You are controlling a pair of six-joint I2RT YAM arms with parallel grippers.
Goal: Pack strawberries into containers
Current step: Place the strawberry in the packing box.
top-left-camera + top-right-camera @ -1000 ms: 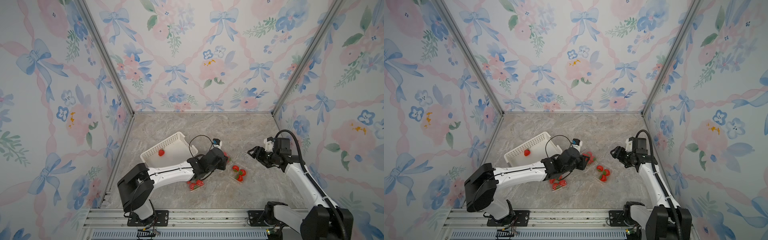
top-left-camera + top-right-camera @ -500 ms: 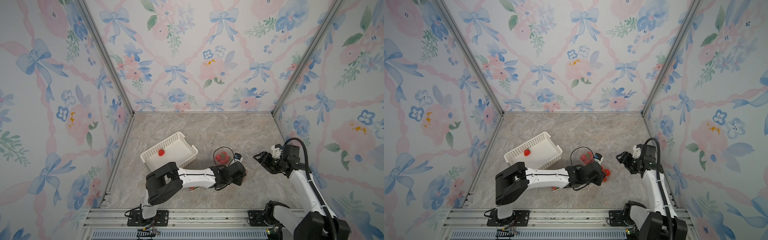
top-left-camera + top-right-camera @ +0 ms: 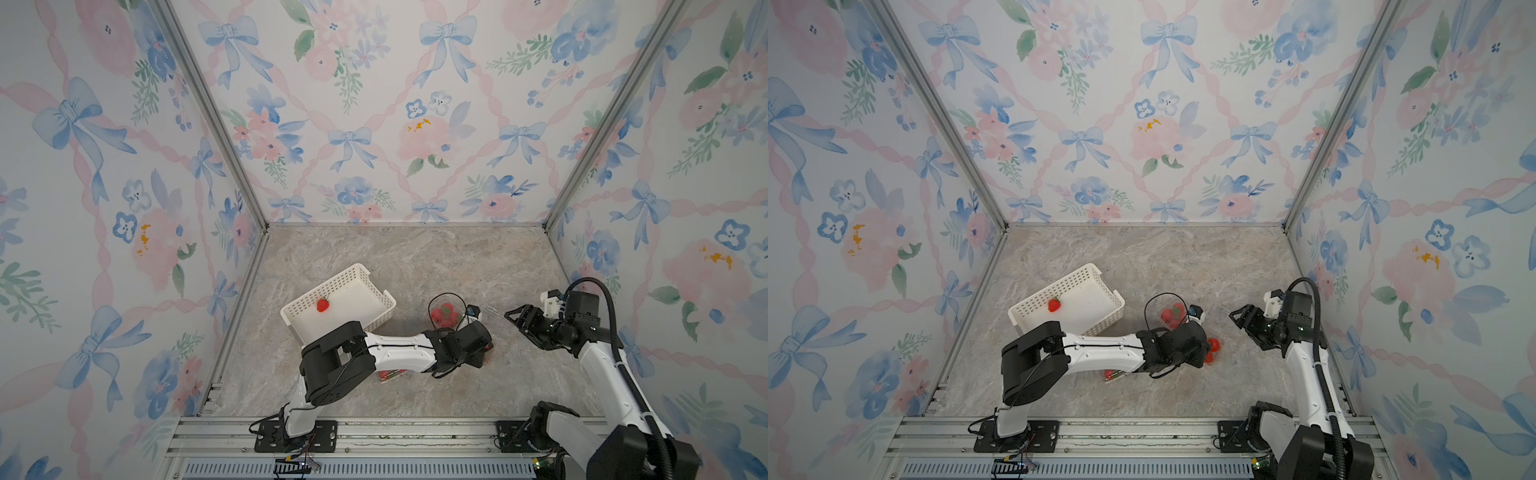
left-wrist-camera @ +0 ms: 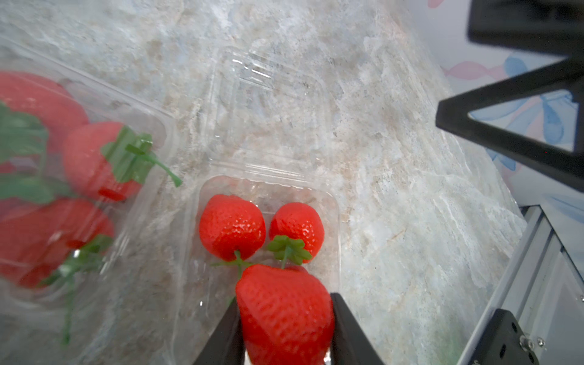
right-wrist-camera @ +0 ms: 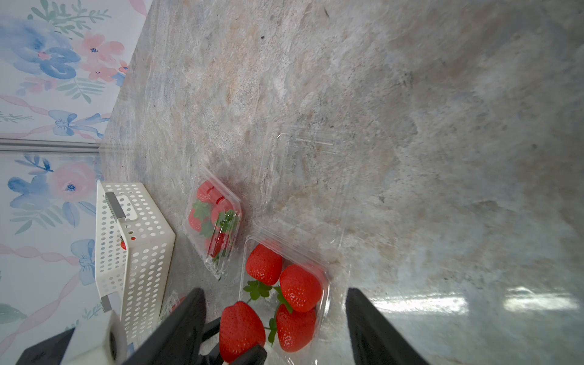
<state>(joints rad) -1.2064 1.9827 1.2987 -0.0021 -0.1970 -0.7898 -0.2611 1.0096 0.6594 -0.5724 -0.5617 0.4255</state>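
Observation:
My left gripper point(image 4: 284, 316) is shut on a red strawberry point(image 4: 284, 313), low over the near end of an open clear container point(image 4: 333, 202). In the right wrist view three strawberries point(image 5: 300, 287) lie in that container point(image 5: 325, 278), with the held strawberry point(image 5: 241, 328) at its edge. In both top views the left wrist point(image 3: 465, 340) hides most of this. My right gripper point(image 3: 513, 318) hangs open to the right of the container, its fingers point(image 5: 369, 319) apart with nothing gripped. A closed container point(image 3: 444, 313) full of strawberries sits just behind. One strawberry point(image 3: 323, 305) lies in the white basket point(image 3: 340, 286).
The open container's clear lid point(image 5: 306, 164) lies flat on the stone floor beyond it. Another container point(image 3: 388, 374) with berries sits partly under the left forearm. Patterned walls close in three sides, and a metal rail point(image 3: 374, 432) runs along the front.
The left arm has swung right with the strawberry, from beside the closed container to over the open one. The right arm has drawn back to the right.

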